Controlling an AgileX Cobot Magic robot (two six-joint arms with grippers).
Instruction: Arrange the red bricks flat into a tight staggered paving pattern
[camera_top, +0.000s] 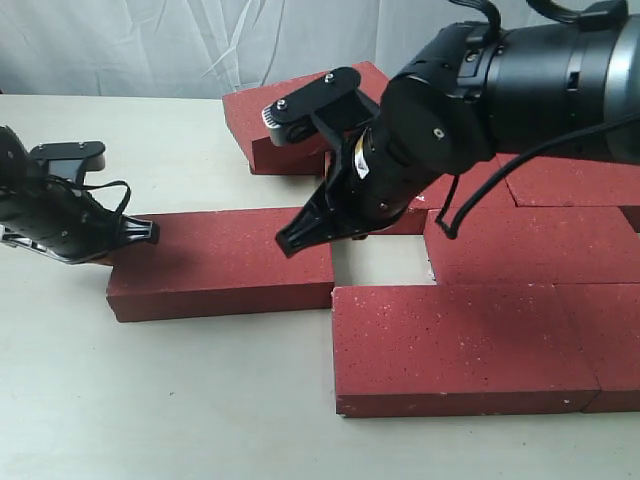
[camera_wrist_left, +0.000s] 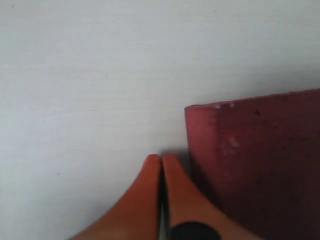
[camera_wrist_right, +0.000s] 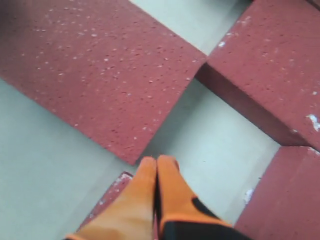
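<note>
A loose red brick (camera_top: 225, 262) lies flat left of the paved group, with a small gap of bare table (camera_top: 385, 262) between them. My left gripper (camera_top: 152, 232) is shut and empty, its tip at that brick's left end; the left wrist view shows the shut fingertips (camera_wrist_left: 161, 158) beside the brick's corner (camera_wrist_left: 255, 160). My right gripper (camera_top: 290, 243) is shut and empty, hanging well above the same brick's right end. In the right wrist view its tip (camera_wrist_right: 157, 160) is at a corner of that brick (camera_wrist_right: 95, 70), with other bricks (camera_wrist_right: 270, 65) around the gap.
A front brick (camera_top: 460, 345) and a neighbour (camera_top: 615, 345) lie along the near edge. More bricks (camera_top: 530, 245) sit behind them, and one brick (camera_top: 300, 125) lies at the back, partly under the right arm. Bare table (camera_top: 150, 400) spreads left and front.
</note>
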